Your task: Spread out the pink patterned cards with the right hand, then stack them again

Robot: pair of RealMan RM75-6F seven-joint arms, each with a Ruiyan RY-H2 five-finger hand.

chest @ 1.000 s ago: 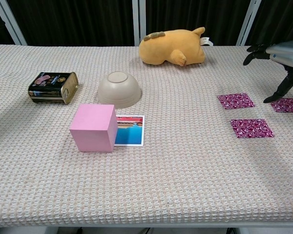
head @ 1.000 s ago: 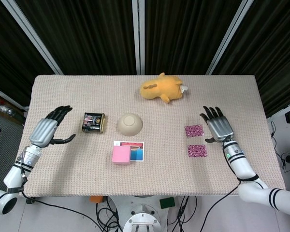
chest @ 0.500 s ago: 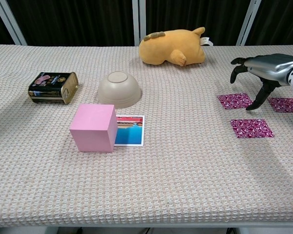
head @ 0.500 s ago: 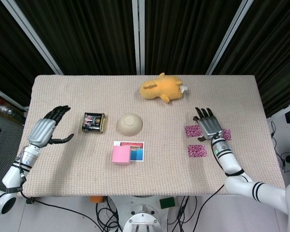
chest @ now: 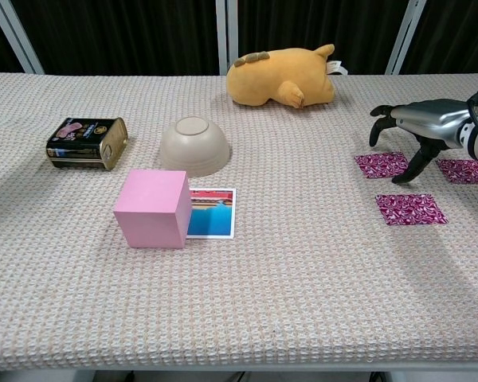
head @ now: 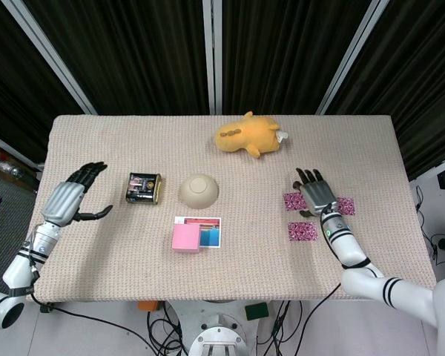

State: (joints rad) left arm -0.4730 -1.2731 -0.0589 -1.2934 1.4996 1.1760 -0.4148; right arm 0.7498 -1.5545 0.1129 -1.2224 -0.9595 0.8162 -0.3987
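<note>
pink patterned cards [chest: 411, 208] | three, flat, spread apart | table's right side

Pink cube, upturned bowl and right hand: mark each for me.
pink cube [chest: 152, 208], chest view, middle of its front face
upturned bowl [chest: 194, 146], chest view, its side wall
right hand [chest: 421, 123], chest view, back of the hand

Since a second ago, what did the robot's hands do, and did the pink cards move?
The right hand slid toward the robot's left, from above the far right card to above the gap between the two back pink patterned cards. It holds nothing, fingers spread, and whether it touches a card is unclear. All three cards lie where they were, spread apart. The left hand, pink cube and bowl stayed put.
</note>
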